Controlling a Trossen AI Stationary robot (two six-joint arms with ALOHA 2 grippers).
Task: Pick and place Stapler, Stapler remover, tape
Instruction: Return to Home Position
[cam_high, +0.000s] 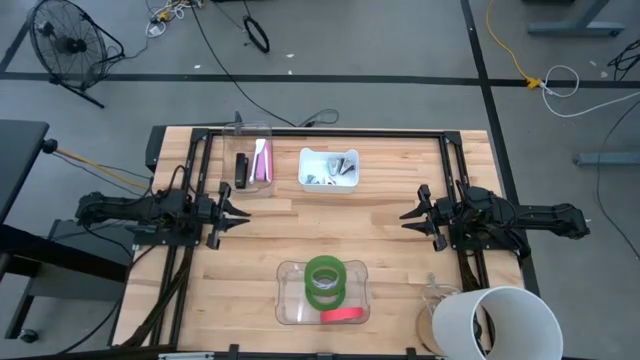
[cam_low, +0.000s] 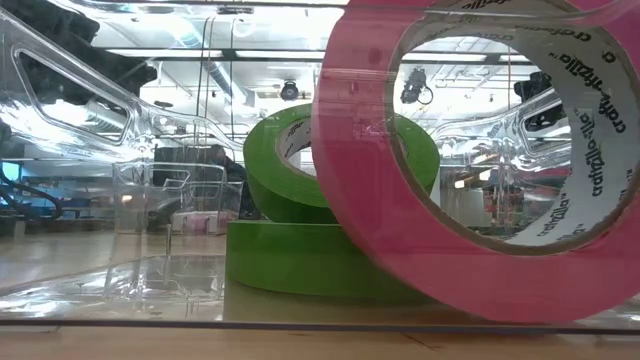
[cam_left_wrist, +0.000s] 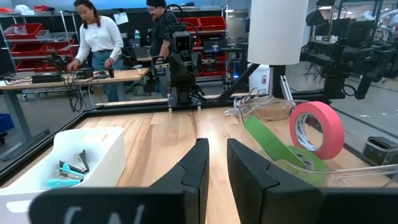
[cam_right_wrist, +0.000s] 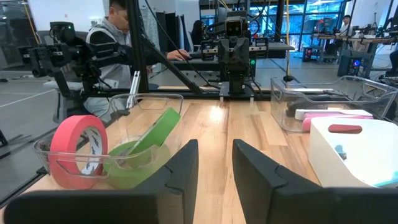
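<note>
Three tape rolls sit in a clear container (cam_high: 290, 300) near the table's front middle. One green roll (cam_low: 300, 265) lies flat, a second green roll (cam_low: 290, 170) leans on it, and the pink roll (cam_low: 480, 200) stands tilted on its edge. A black stapler (cam_high: 241, 168) and a pink one (cam_high: 263, 160) lie in a clear bin at the back. Staple removers (cam_high: 335, 168) lie in a white bin (cam_high: 305, 180). My left gripper (cam_high: 235, 212) is open and empty at the left. My right gripper (cam_high: 410, 218) is open and empty at the right. They face each other across the table.
A white cylinder (cam_high: 495, 320) and a clear bowl (cam_high: 438, 298) stand at the front right corner. Bare wood lies between the two grippers. The black frame (cam_high: 330, 133) runs along the table's edges. People stand at benches beyond the table (cam_left_wrist: 99, 37).
</note>
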